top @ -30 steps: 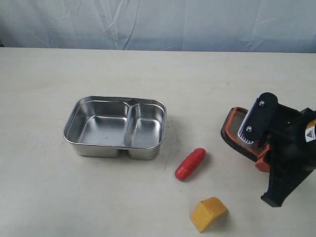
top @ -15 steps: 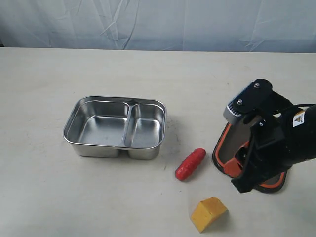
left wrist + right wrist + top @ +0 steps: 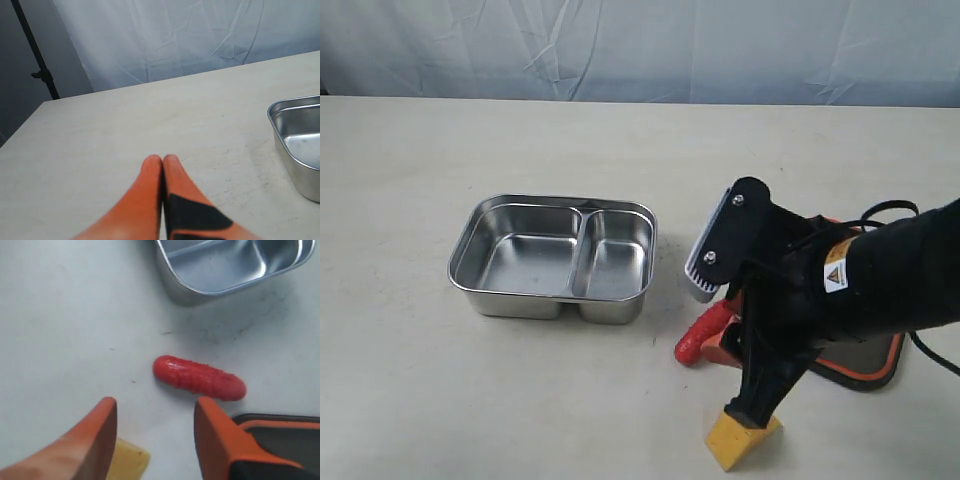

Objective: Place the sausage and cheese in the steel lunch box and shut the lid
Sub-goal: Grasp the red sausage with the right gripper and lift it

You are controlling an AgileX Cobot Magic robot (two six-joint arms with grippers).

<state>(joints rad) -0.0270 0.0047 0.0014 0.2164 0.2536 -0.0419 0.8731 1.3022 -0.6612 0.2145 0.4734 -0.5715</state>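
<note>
Your right gripper (image 3: 155, 407) partly open near one sausage (image 3: 199, 377), one cheese (image 3: 735, 442), one steel lunch box (image 3: 520, 300), one lid (image 3: 860, 362), your left gripper (image 3: 162, 160) pinched together

A pale, matte table (image 3: 420, 400) is seen, faintly scuffed near the steel lunch box (image 3: 520, 303), which is set on it left of centre, open side up, with both compartments bare. The sausage (image 3: 698, 338) is laid near the box's right front corner, apart from it. The cheese (image 3: 732, 443) is placed close by, toward the front edge. The lid (image 3: 860, 355) is laid flat at the right, only partly seen
</note>
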